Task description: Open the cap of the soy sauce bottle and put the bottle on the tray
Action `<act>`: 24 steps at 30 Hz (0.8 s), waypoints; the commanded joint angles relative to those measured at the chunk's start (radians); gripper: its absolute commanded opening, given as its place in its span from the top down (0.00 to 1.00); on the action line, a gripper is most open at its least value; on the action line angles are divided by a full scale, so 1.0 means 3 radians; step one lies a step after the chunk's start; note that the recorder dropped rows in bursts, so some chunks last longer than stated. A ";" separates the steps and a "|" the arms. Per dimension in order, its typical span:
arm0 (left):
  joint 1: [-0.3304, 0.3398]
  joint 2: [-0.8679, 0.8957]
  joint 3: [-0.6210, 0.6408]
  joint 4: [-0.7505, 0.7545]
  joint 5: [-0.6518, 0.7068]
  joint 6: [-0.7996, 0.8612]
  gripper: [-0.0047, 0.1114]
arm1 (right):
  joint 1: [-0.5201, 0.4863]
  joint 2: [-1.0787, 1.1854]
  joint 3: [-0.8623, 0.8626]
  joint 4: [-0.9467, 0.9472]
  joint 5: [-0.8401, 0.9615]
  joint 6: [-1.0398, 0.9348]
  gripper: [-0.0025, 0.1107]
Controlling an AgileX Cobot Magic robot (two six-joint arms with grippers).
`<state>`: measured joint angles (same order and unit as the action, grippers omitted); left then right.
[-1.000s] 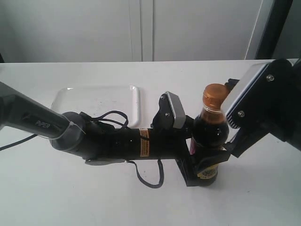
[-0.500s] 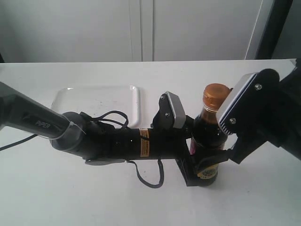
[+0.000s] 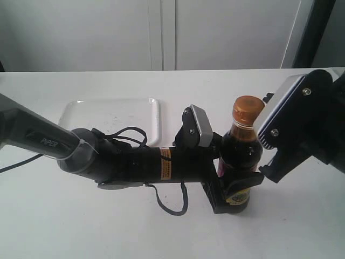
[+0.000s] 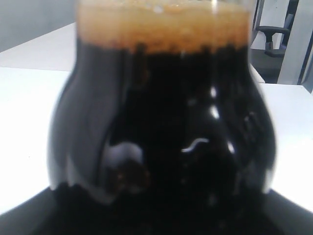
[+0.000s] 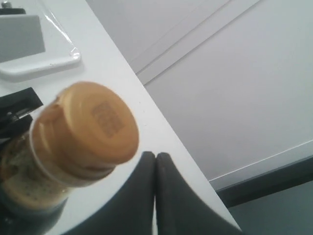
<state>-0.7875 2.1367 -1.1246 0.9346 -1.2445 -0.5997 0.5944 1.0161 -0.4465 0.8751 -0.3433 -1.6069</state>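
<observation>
Two left fingers (image 3: 214, 197), part-open, clamping bottle (image 3: 240, 151) (upright)

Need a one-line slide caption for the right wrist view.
Closed cap on the soy sauce bottle, with the right gripper shut, fingers pressed together, close beside it.

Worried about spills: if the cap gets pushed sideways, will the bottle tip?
Probably not while the left gripper clasps the bottle low down. Let go, it might: tall, narrow-necked, nearly full. Its glossy glass may slip or twist in the grip.
</observation>
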 commanded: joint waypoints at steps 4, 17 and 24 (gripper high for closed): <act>-0.0018 0.0017 0.0021 0.0051 0.0078 -0.0048 0.96 | 0.0013 0.0015 -0.0022 0.0033 0.0183 -0.0023 0.98; -0.0018 0.0017 0.0021 0.0051 0.0078 -0.0048 0.96 | 0.0092 0.0038 -0.0055 -0.0005 0.0198 -0.0017 0.98; -0.0018 0.0017 0.0021 0.0045 0.0227 -0.0048 0.96 | 0.0669 -0.0271 -0.1115 0.0185 0.0036 -0.0096 0.98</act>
<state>-0.7887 2.1367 -1.1266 0.9273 -1.2334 -0.6024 0.7846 0.9649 -0.7114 0.8954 -0.2892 -1.6088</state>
